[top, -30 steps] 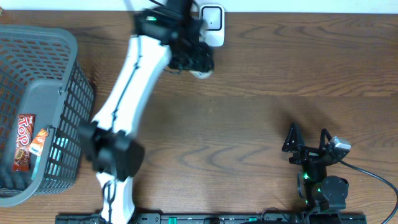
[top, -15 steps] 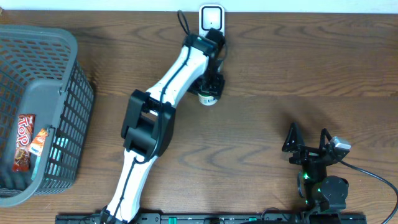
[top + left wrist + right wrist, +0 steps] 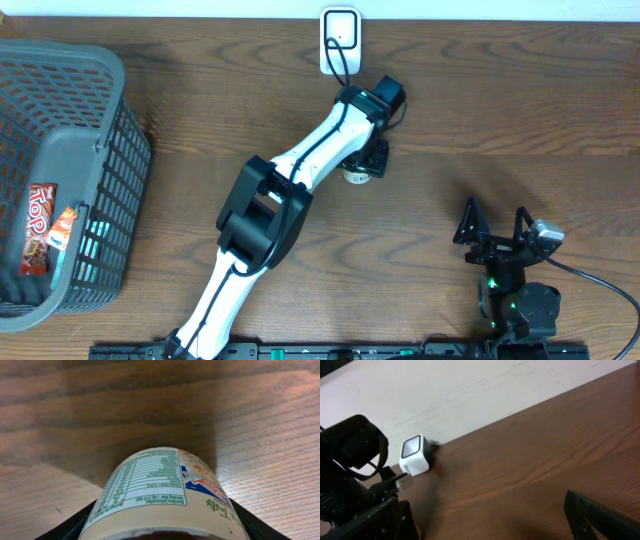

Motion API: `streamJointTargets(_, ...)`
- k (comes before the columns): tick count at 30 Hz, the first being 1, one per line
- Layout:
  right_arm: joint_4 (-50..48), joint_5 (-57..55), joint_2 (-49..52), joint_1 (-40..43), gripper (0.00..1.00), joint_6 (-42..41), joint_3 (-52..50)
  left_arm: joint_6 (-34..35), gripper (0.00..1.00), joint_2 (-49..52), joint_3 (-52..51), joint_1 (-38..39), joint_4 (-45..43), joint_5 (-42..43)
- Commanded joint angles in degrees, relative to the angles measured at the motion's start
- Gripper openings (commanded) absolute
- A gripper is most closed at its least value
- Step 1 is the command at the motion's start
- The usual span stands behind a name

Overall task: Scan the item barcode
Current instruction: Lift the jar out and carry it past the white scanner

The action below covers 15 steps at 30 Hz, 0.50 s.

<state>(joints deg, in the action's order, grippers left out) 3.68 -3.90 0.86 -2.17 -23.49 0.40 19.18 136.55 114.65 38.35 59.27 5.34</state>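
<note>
A cream-coloured tub (image 3: 160, 495) with a nutrition panel and a red-and-blue logo fills the bottom of the left wrist view. My left gripper (image 3: 364, 162) is shut on it, its black fingers (image 3: 67, 527) pressed against both sides. From overhead only the tub's pale rim (image 3: 355, 176) peeks out under the wrist. No barcode shows on the visible label. The white scanner (image 3: 340, 38) stands at the table's far edge, well behind the tub; it also appears as a small cube (image 3: 415, 455) in the right wrist view. My right gripper (image 3: 495, 228) rests open near the front right, nothing between its fingers.
A grey plastic basket (image 3: 110, 120) sits at the left edge with a red snack bar (image 3: 37, 228) inside. A cable (image 3: 338, 62) runs along the left arm. A pale wall borders the table's far side.
My left arm has swung away from the scanner, carrying the tub rightward and toward the front. The right arm has stayed still.
</note>
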Motion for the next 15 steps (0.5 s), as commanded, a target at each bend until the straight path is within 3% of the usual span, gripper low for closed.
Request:
streamJointTargets(1,0.2,-0.5,-0.2,-0.2,0.99,-0.1,-0.1,4.2,0.59,-1.0,-0.9,0.8,0.7,-1.1)
streamJointTargets(4,0.2,-0.5,-0.2,-0.2,0.99,0.0,-0.1,4.3,0.6,-1.0,-0.9,1.4,0.6,-1.1)
streamJointTargets(10,0.2,-0.5,-0.2,-0.2,0.99,0.0,-0.1,1.0,0.86,-3.3,0.5,-0.3,0.4,-2.1)
streamJointTargets(15,0.2,-0.5,-0.2,-0.2,0.99,-0.1,-0.1,-3.7,0.93,-13.1,3.0,-4.2,0.7,-1.2)
